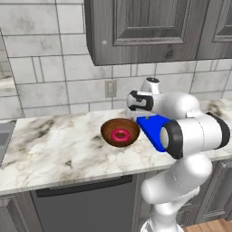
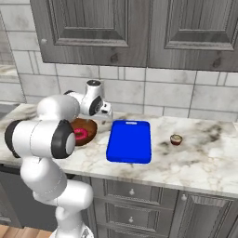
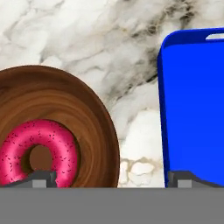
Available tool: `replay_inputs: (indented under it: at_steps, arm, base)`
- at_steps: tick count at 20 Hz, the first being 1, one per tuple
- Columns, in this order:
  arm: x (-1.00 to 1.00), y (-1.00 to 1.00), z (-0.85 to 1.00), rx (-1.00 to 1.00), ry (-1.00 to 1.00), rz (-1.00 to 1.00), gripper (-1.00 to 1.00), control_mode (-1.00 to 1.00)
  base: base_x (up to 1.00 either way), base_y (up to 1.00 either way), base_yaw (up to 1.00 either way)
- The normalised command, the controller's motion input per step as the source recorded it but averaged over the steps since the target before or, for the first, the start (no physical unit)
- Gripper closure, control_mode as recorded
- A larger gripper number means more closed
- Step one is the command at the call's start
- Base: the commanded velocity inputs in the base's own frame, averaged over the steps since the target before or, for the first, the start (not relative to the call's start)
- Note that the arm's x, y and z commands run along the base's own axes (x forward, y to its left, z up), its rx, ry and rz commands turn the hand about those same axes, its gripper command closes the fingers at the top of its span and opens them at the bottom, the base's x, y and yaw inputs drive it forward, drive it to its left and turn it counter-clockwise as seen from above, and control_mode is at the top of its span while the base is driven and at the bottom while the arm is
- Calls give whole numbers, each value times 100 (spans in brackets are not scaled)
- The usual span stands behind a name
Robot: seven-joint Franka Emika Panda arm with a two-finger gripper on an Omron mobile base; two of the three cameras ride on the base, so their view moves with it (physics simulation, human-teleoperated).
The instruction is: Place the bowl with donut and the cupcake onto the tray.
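Note:
The reddish-brown bowl (image 1: 119,127) sits on the marble counter with the pink-iced donut (image 1: 120,135) inside it. The blue tray (image 2: 129,141) lies flat just right of the bowl, with a narrow strip of counter between them. Further right stands the small cupcake (image 2: 176,139). My gripper (image 3: 113,179) hangs open above that strip, one fingertip (image 3: 41,178) over the donut (image 3: 39,151) and bowl (image 3: 65,96), the other over the tray (image 3: 192,105). Nothing is between the fingers. My arm hides part of the bowl (image 2: 89,126) in the right base view.
A sink edge (image 1: 3,136) shows at the far left. Dark wall cabinets (image 1: 149,27) hang over the counter, and an outlet (image 1: 110,88) sits on the tiled wall behind the bowl. Open counter (image 2: 209,158) lies right of the cupcake.

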Motion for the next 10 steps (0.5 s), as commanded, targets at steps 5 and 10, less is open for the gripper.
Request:
replay_inputs:
  at_steps: [5,10]
  arm:
    - [14,2,-40,0,3,1,-100,-100]
    - [11,2,-40,1,2,0,-100,-100]
  base:
    - [0,0,0]
    - [0,0,0]
